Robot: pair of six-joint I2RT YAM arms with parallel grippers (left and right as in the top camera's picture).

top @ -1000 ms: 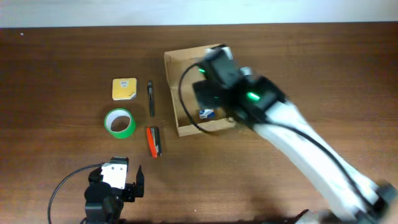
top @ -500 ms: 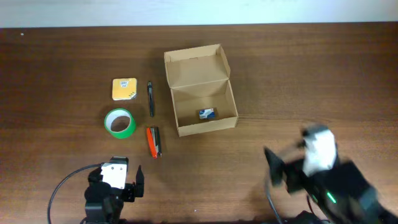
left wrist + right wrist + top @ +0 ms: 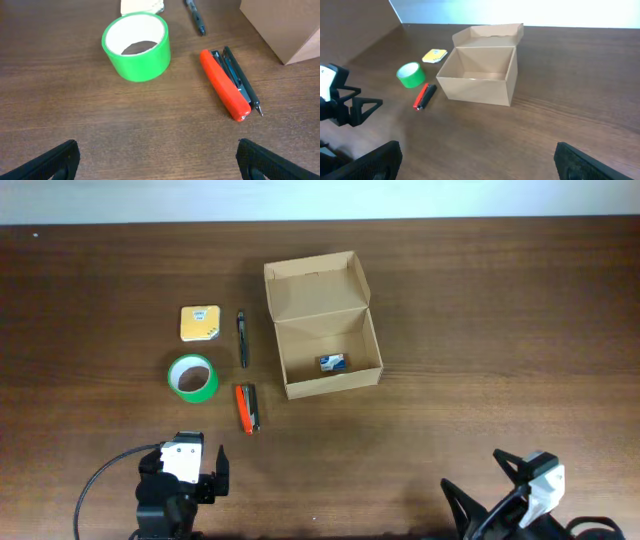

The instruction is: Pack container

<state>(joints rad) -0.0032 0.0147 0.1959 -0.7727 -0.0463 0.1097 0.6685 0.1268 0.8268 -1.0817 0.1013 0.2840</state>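
- The wooden table (image 3: 500, 330) has everything laid out across its middle, so either arm could reach it from the near edge.
- The container (image 3: 330, 383) sits right of the loose items. Its hinged flap is thrown back toward the far side, which leaves the mouth clear for dropping things in from above.
- The left gripper (image 3: 157, 162) hangs low at the near left edge, jaws spread wide and holding nothing. It faces the loose items, so I'd guess it is lined up for the next pick.
- The right gripper (image 3: 477, 165) is parked at the near right corner, also spread and empty, well apart from the box.
- The green tape roll (image 3: 142, 62) lies flat on its side nearest the left arm.
- A yellow pad (image 3: 200, 322) lies just beyond the tape.
- An orange stapler (image 3: 225, 85) lies between the tape and the box.
- A dark pen (image 3: 242, 338) lies lengthwise beside the pad.
- One small blue-and-white item (image 3: 333, 362) is already on the box floor, so packing looks barely begun.
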